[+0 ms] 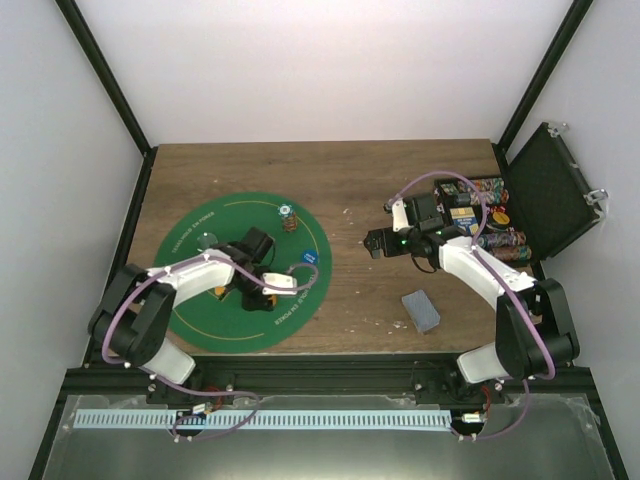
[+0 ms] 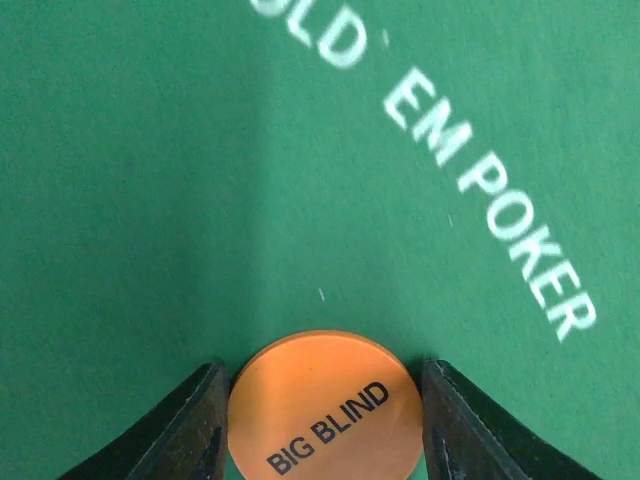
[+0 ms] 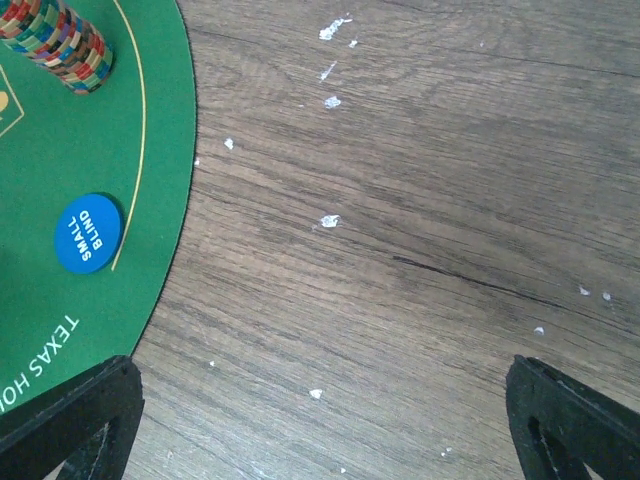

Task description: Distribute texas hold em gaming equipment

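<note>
Left claw point(image 2: 325, 368) closed on the "BIG BLIND" chip on the mat; right claw point(image 3: 320, 375) empty and spread wide.

The round orange plastic poker chip point(image 2: 325, 415) lies flat on the green felt mat point(image 2: 150, 200), with one black finger against each side of its rim. Being round, it has no long axis, and its black lettering "BIG BLIND" climbs toward the right in the left wrist view. White print on the mat beyond it reads "EM POKER". The right claw hangs over the brown wooden counter point(image 3: 400, 250) just off the mat's right edge, with nothing between its fingers. Just inside that edge lies a round blue chip point(image 3: 88, 232) marked "SMALL BLIND", and further in stands a leaning stack of multicoloured chips point(image 3: 60, 45). Right of the mat, a grey-blue deck of playing cards point(image 1: 421, 310) lies on the counter with its long axis diagonal.
</note>
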You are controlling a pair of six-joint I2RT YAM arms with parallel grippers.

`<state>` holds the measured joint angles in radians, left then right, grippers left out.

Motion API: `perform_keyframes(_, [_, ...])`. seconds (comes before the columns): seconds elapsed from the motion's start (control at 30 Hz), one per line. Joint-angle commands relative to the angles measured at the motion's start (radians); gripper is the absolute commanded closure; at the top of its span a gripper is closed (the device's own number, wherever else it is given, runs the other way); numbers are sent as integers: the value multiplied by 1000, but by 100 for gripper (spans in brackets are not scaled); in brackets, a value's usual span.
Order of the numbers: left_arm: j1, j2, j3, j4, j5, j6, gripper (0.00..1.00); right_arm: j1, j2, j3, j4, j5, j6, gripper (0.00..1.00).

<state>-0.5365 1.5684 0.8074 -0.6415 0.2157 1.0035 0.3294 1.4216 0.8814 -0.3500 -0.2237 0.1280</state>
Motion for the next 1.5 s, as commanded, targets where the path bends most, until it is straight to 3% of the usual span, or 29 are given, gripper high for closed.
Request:
perform_keyframes(0.0, [38,-29,-116,-239,-150,27,60,-9,-29,15,2,-21,-8,0])
perform_keyframes(0.43, [41,-146,-177,-345,-115,11,58,-8,-36,20,-7,-47,-11,0])
perform_keyframes(0.53, [41,-151,-174,-350,-104,2,49,-9,-36,25,-11,-51,-13,0])
perform_keyframes(0.67, [41,-199,-132,-389,-57,-19,28,-8,-44,40,-29,-70,-12,0])
perform_keyframes(0.93, [59,-288,169,-513,54,-156,1,-9,-76,73,-69,-117,4,0])
perform_keyframes(1.07, [82,-226,384,-526,53,-233,1,-9,-74,115,-94,-148,6,0])
perform_keyframes(1.23, [93,-51,633,-431,3,-381,1,-9,-31,192,-125,-137,-4,0])
perform_keyframes(1.47, [108,228,874,-337,-32,-491,0,-17,100,324,-159,-128,-41,0])
